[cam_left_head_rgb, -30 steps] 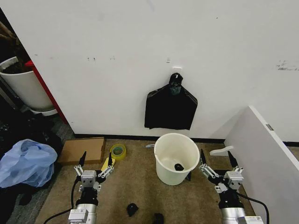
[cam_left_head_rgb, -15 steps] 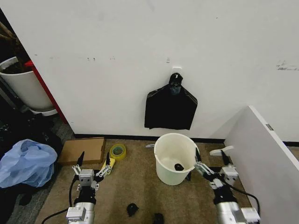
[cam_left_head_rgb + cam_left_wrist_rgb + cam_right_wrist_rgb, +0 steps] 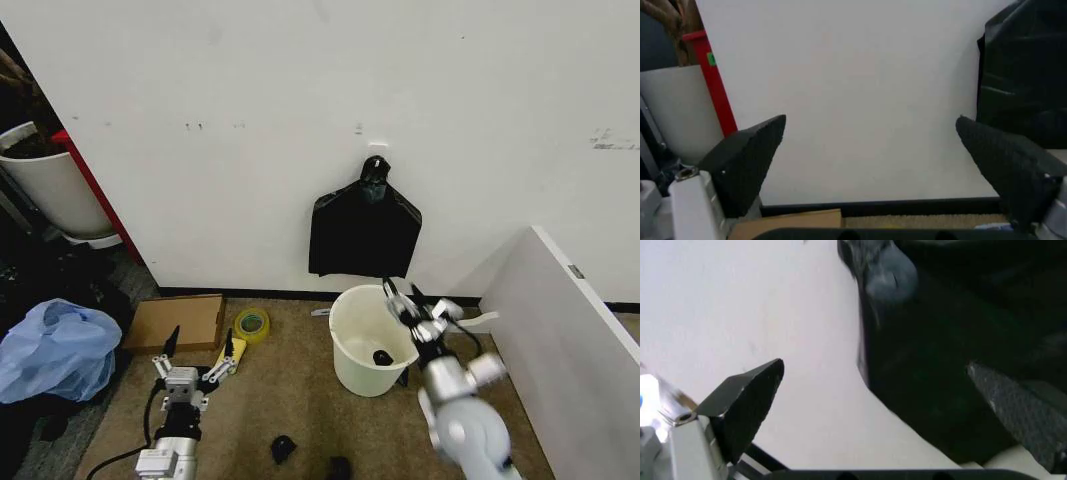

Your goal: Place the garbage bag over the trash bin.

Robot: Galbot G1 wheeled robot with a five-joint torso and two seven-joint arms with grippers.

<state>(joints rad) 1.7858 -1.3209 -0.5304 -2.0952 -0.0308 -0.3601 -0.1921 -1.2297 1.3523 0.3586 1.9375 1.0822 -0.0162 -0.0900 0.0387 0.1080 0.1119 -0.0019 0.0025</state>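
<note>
Trouble could come fast, because my right gripper [image 3: 404, 296] is up over the far rim of the bin [image 3: 378, 340], and the bin is light and stands loose on the carpet. If my arm dips or swings, I think it could knock the bin over or push it away.

The black bags [image 3: 365, 232] hang flat on the wall just behind the bin. In my right wrist view they are big and close [image 3: 960, 355]. My right fingers are spread wide with nothing between them. If I close on the whole bunch and not on one bag, I might pull them all off the hook, or tear the thin plastic.

The bags hang straight down, knot at the top, wide edge at the bottom near the bin's rim. So their long way runs up and down. The bin stands upright with its mouth up, and a small dark thing lies inside.

My left gripper [image 3: 195, 355] waits high above the floor, facing the wall, fingers spread, holding nothing.
</note>
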